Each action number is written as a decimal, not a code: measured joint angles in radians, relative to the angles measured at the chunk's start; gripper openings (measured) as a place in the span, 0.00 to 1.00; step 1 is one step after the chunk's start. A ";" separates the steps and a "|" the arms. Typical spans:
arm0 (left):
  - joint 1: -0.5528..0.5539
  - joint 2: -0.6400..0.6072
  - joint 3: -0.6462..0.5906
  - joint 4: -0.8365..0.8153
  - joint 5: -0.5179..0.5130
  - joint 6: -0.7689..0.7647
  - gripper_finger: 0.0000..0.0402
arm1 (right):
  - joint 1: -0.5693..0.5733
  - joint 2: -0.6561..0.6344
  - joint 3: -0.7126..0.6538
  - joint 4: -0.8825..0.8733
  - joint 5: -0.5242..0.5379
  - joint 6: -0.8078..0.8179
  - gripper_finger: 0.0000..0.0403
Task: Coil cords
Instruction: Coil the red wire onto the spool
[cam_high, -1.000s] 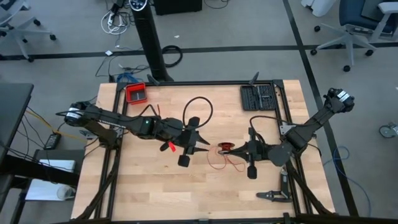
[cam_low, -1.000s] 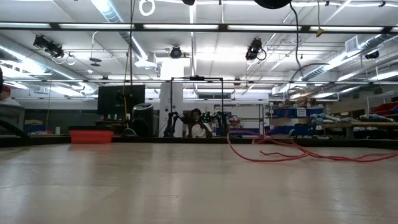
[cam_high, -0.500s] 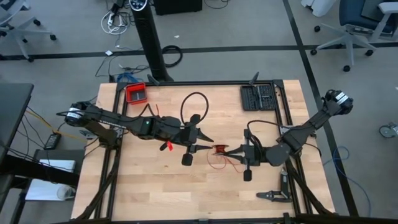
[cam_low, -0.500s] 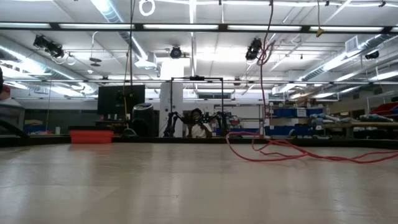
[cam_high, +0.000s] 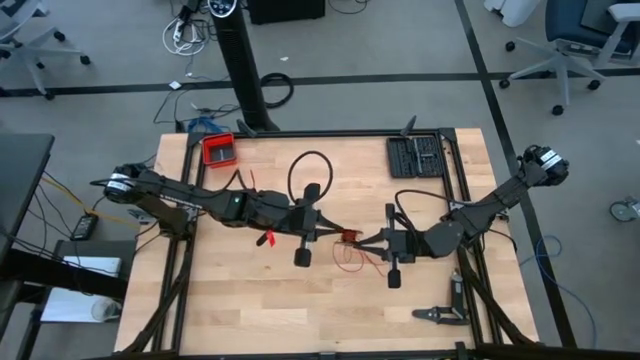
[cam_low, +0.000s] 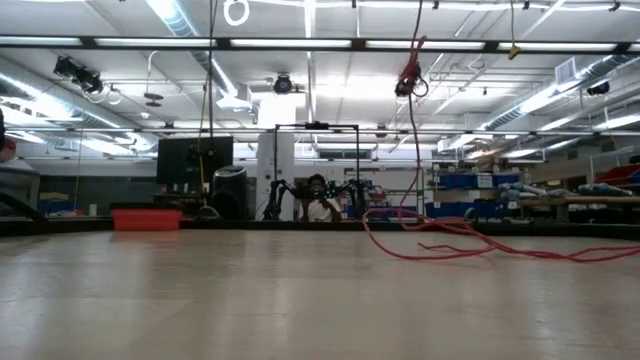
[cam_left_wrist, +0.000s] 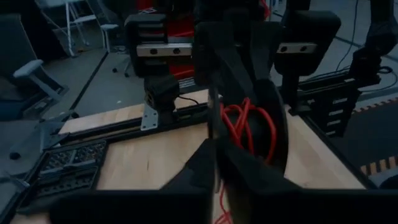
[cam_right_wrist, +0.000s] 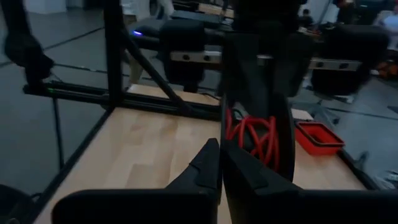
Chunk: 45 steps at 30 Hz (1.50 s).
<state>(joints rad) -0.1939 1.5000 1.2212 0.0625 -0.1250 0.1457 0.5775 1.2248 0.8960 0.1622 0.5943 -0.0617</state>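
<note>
Two dark claws meet tip to tip above the pale wooden tabletop (cam_high: 240, 300). The left claw (cam_high: 335, 237) and right claw (cam_high: 362, 241) both pinch a small bundle of thin, glossy red wire cord (cam_high: 349, 237) between them; loose loops trail below. Risk: the slick, springy wire may slip free or uncoil if either grip loosens during handover.
</note>
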 joint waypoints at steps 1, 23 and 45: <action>0.000 0.000 -0.001 0.014 0.000 0.005 0.03 | 0.000 0.000 0.000 0.002 -0.005 0.002 0.05; -0.022 0.001 0.000 0.049 -0.185 -0.010 0.00 | 0.190 -0.021 -0.004 -0.328 0.591 0.380 0.16; -0.024 0.001 -0.001 0.086 -0.177 -0.026 0.00 | 0.026 0.308 -0.048 -0.234 0.485 0.362 0.18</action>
<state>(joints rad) -0.2180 1.5008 1.2206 0.1481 -0.3023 0.1202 0.6039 1.5326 0.8478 -0.0722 1.0792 0.3005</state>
